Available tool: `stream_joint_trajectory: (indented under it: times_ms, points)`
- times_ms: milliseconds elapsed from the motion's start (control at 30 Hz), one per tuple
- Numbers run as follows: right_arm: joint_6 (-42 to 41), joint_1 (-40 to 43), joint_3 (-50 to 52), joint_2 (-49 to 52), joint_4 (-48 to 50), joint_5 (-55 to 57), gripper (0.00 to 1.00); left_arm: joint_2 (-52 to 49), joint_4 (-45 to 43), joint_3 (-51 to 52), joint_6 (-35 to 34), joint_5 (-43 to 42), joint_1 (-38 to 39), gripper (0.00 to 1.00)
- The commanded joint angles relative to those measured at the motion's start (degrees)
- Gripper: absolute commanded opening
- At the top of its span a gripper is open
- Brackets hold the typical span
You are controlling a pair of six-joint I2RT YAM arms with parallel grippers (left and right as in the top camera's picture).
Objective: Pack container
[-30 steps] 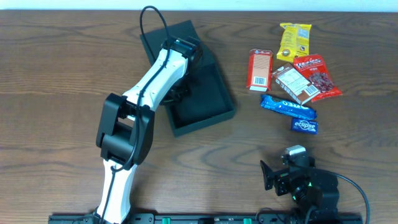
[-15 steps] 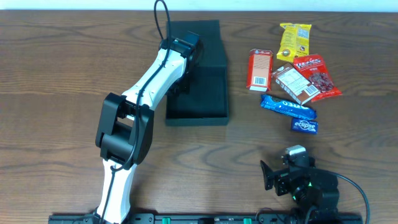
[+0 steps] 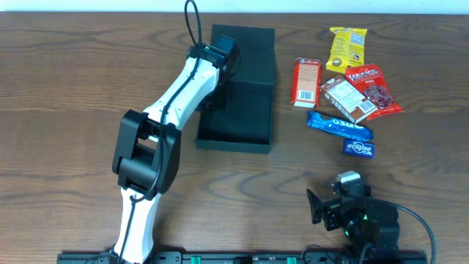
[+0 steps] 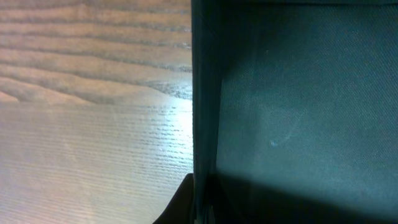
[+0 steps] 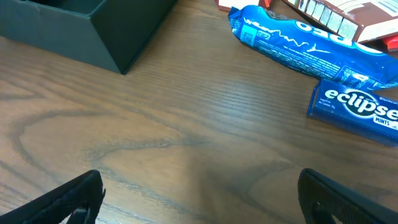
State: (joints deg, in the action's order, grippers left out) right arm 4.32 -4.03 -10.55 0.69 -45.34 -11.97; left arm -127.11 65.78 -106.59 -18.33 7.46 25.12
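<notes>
We're barely started: our left gripper [image 4: 198, 211] pinches the left wall of the container [image 3: 242, 110], which looks open and empty, all the snack packets [image 3: 344, 95] lie right of it, and our right gripper [image 5: 205, 205] gapes wide nearby.

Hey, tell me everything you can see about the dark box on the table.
The container is a shallow, dark teal-black box that looks like matte cardboard. It lies open on the wooden table. It is a rectangular tray with low walls and nothing visible inside, and its flap lid is opened back on the far side. It sits left of the snack packets, not touching them. The left gripper is shut on its left wall, which the wrist view shows as a thin edge running between the fingers.
</notes>
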Motion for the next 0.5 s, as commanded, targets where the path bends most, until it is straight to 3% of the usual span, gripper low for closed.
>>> stream_joint_trajectory:
  times_ms: [0,400,467]
  points:
    - [-0.9,0.2,0.4,-0.4,-0.1,0.0,0.99,0.4,0.9,0.2,-6.1,-2.7,0.1,0.06]
    - [-0.9,0.2,0.4,-0.4,-0.1,0.0,0.99,0.4,1.0,0.2,-10.0,-5.6,0.1,0.06]
    - [-0.9,0.2,0.4,-0.4,-0.1,0.0,0.99,0.4,1.0,0.2,-10.0,-5.6,0.1,0.13]
